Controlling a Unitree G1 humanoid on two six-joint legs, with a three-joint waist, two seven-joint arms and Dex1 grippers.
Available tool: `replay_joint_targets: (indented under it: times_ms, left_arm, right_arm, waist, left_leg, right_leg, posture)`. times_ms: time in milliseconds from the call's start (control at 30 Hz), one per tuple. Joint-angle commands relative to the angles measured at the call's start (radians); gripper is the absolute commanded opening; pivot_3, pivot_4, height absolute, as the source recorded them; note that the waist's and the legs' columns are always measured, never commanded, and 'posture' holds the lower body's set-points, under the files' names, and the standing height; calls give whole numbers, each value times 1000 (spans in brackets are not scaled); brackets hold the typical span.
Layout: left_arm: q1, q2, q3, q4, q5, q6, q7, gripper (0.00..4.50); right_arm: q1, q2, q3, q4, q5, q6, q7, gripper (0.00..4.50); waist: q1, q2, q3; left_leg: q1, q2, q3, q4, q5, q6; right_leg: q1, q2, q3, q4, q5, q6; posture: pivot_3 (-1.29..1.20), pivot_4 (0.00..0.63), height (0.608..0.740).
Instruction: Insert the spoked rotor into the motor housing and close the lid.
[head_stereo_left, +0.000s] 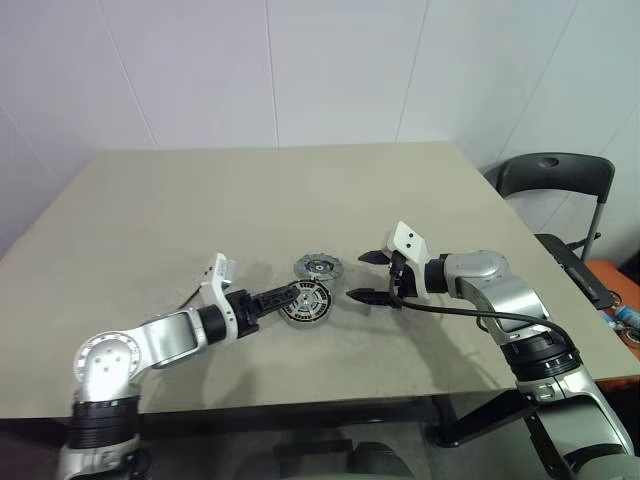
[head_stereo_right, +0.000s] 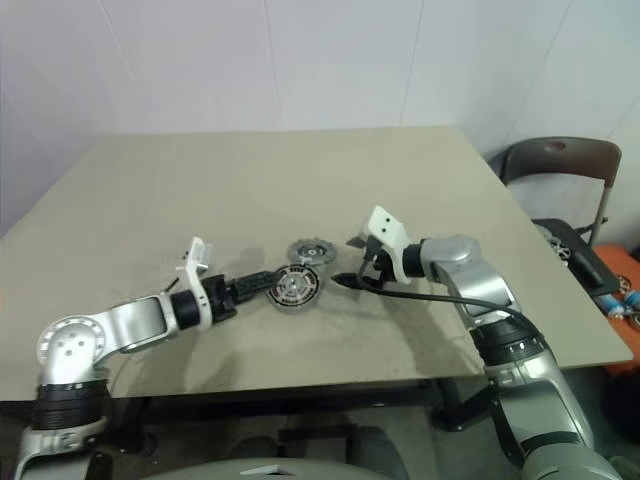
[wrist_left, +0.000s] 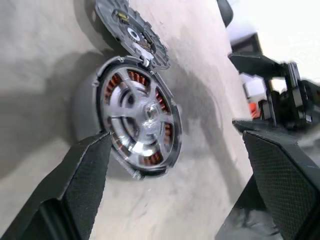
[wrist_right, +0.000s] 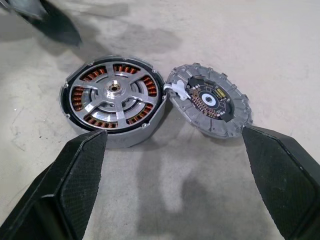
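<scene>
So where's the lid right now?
The lid lies tilted, propped on the far right edge of the motor housing, between both open grippers.

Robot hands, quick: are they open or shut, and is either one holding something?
Left hand: open, holding nothing, right by the motor housing.
Right hand: open, holding nothing.

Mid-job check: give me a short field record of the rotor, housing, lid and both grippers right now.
spoked rotor: seated in the housing, copper windings visible between the spokes
motor housing: upright on the table
lid: off, beside the housing, its edge at the housing's rim
left gripper: open, at the housing, holding nothing
right gripper: open, near the parts, holding nothing
remaining: close the lid
</scene>
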Motion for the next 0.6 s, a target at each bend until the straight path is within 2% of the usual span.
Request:
replay_joint_targets:
  times_ms: [33,167,300,433,600]
  left_arm:
    - [2,97,25,-86,30,-3,-86,4459]
    - [17,229,6,-169,258,-95,-263,4459]
    - [80,321,-49,-217,640,-402,-491,4500]
    - [147,336,-50,-198,828,-579,-615,4500]
    - [176,280,-38,-164,958,-707,-677,4500]
  right_arm:
    - [-33,21,-30,-33,36,5,3,4500]
    - [-50,47,-31,-25,59,16,6,4500]
    - [-63,92,-14,-22,69,30,-8,3685]
    - [-81,151,10,11,34,10,-57,2364]
    - [-91,206,38,52,4,-4,-88,646]
  waist:
    - [0,0,0]
    - [-1,0,0]
    - [-2,1,1]
    - [-2,2,1]
    - [1,2,1]
  left_leg:
    - [0,0,0,0,0,0]
    - [0,-1,0,0,0,0]
    - [0,-1,1,-1,2,-3]
    - [0,-1,2,-2,2,-4]
    - [0,0,2,-2,0,1]
  right_leg:
    - [0,0,0,0,0,0]
    - [0,1,0,0,0,0]
    - [0,2,0,-1,0,0]
    - [0,3,0,-2,0,-1]
    - [-1,2,0,-2,0,0]
  posture:
    - [0,0,740]
    - [0,0,740]
    - [0,0,740]
    - [0,0,740]
    - [0,0,740]
